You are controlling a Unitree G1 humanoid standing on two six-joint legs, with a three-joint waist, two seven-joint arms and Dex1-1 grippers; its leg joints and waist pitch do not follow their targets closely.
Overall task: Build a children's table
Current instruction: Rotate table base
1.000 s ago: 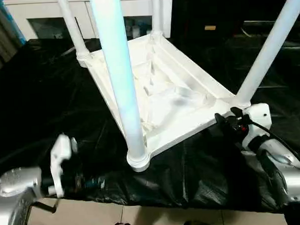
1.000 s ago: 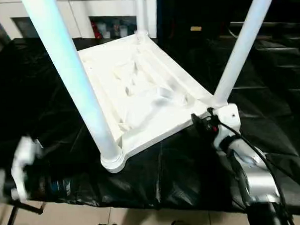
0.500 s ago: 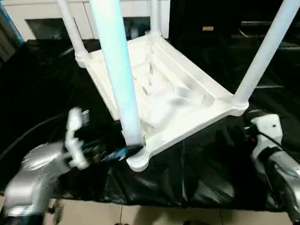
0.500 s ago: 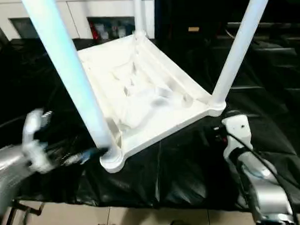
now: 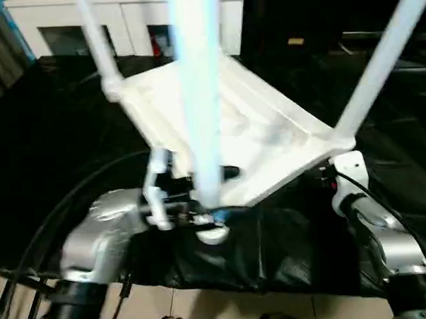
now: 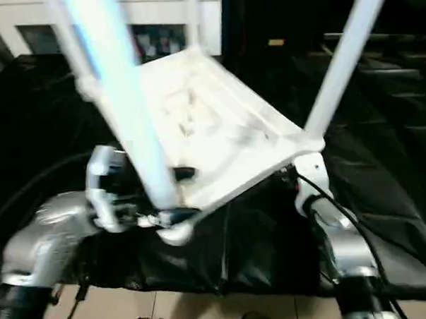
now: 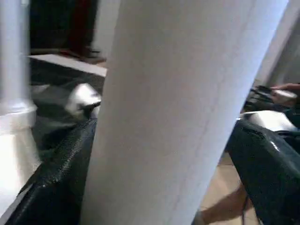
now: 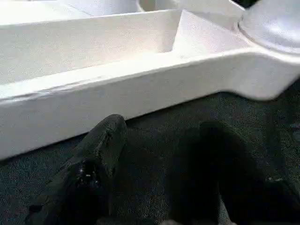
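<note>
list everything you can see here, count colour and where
children's table: one, white, upside down on the black cover, near edge flat
legs: four, white, rising from the table's corner sockets
black cover: one, black, spread over the work surface
cabinet: one, white with glass doors, behind the work surface
floor: beige tiles, below the near edge
left gripper: one, black jaws open either side of the nearest leg
right gripper: one, black jaws apart, at the table's right corner

Head stereo pair looks forward and down, sharing the upturned white plastic children's table (image 5: 226, 131). Left wrist camera sits close against one white tubular leg (image 7: 187, 112); right wrist camera faces the tabletop's rim (image 8: 117, 89).
</note>
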